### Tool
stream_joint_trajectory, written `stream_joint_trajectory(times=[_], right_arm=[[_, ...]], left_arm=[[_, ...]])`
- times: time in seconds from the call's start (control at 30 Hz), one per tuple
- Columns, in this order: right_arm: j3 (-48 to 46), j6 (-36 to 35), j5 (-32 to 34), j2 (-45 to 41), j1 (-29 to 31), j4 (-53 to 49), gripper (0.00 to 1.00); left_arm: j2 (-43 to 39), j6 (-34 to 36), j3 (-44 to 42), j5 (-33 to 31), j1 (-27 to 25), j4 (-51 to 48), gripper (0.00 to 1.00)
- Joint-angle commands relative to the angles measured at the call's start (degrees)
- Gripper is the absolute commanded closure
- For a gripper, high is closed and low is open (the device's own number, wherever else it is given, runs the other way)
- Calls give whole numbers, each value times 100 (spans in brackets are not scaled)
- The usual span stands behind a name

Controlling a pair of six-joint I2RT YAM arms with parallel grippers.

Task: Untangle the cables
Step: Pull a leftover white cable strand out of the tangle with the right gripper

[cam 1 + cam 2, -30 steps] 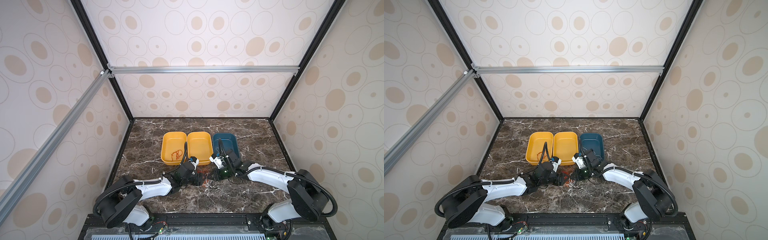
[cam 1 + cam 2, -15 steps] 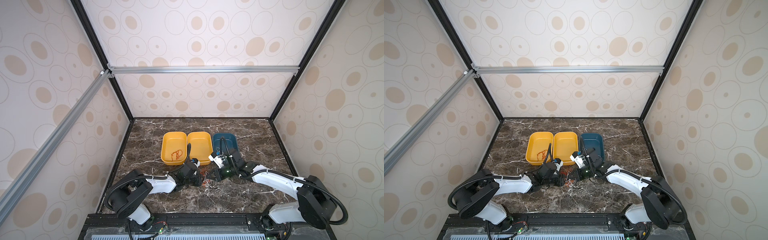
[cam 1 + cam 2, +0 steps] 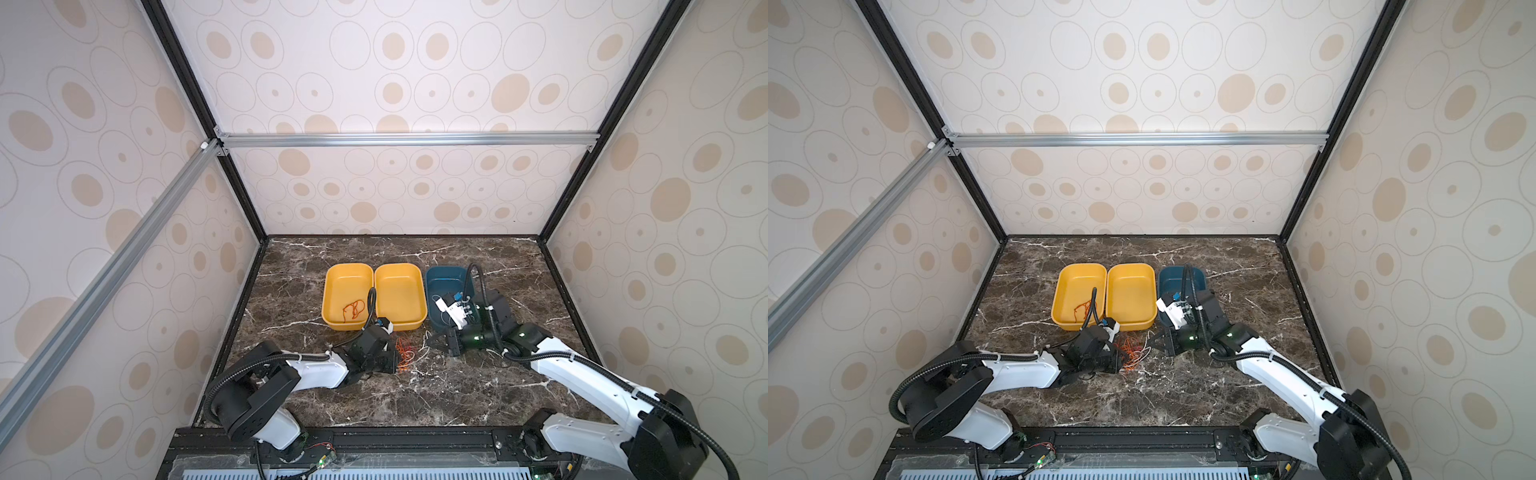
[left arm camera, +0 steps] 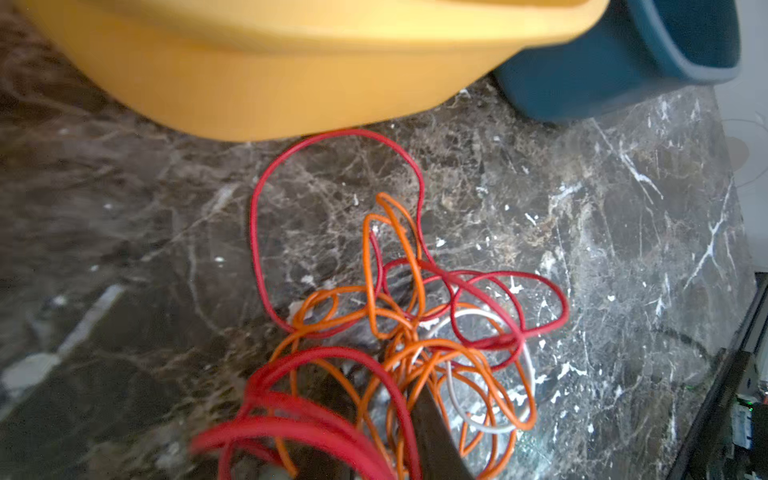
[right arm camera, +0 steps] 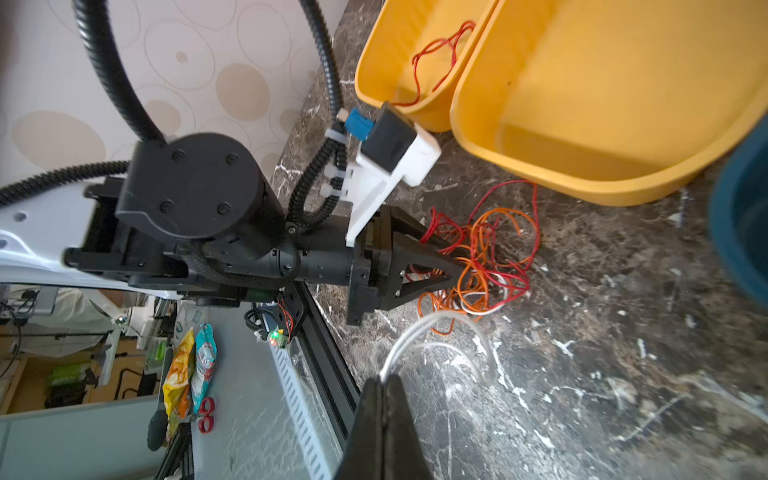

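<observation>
Tangle of red, orange, white cables (image 4: pixel 407 332) by yellow tub (image 4: pixel 291 83).
We see right gripper (image 5: pixel 384 384) clamped on white strands (image 5: pixel 419 328); left gripper (image 5: pixel 446 253) tips in tangle, grip unclear.

cream wall panels (image 3: pixel 415 62) printed with beige ovals close in the far, left and right sides, framed by black posts (image 3: pixel 237 185) and silver aluminium rails (image 3: pixel 407 139). the dark brown marble tabletop (image 3: pixel 415 395) is white-veined and evenly lit.
</observation>
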Motion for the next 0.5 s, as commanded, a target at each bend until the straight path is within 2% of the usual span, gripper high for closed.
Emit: stream_joint_trajectory(times=[0.0,0.27,0.47], right_arm=[[132,-102,-114,-266,-298,-370,100],[200,-216,166,-508,-639,-747,100],[255,-193,779,-665,-728,-933,100]], left_arm=[[-131,-115,-119,-235,85,-362,79],[-378,-191,-269,-322,137,-449,79],[-497,-191,-331,-387,172,-496,84]])
